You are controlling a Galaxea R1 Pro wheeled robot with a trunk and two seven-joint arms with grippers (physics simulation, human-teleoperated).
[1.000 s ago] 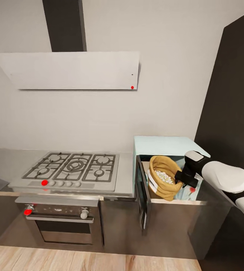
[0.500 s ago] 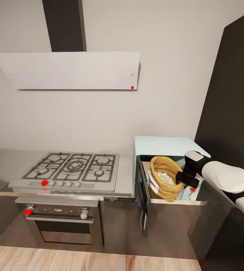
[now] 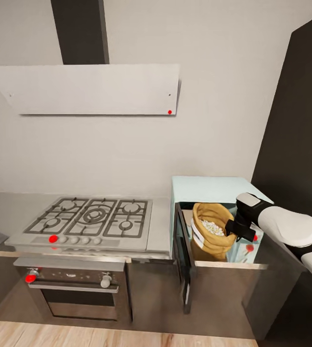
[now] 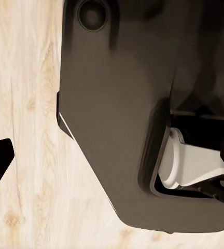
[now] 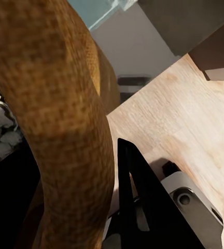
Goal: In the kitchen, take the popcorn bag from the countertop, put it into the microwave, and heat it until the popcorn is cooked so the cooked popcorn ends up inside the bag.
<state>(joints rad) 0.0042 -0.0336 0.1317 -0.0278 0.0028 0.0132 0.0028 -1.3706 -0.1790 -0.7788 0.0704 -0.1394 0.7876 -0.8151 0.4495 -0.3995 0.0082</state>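
Lower right of the head view: the bag [image 3: 211, 230] sits tilted inside the open microwave [image 3: 214, 189], white popcorn [image 3: 213, 227] showing in its mouth, with the right gripper [image 3: 239, 229] at its rolled rim. In the right wrist view the tan rim [image 5: 65, 119] runs just beside one dark finger [image 5: 138, 192]; whether the gripper is clamped on the rim or merely beside it cannot be told. The bag is off the counter [image 3: 2, 207] and in the oven cavity, and the open door suggests the heating has not begun, though that is a judgement. The door [image 3: 182, 260] hangs open toward the hob [image 3: 91, 217] at lower centre, its edge close to the bag's left side. Room is tight: the microwave's walls hem the bag left and right, and a dark tall cabinet [image 3: 295, 120] fills the right edge behind the arm, leaving the front opening as the clear way in. The left gripper's state cannot be told; its wrist view looks down on wood floor [image 4: 24, 104] and the robot's dark base [image 4: 122, 104].
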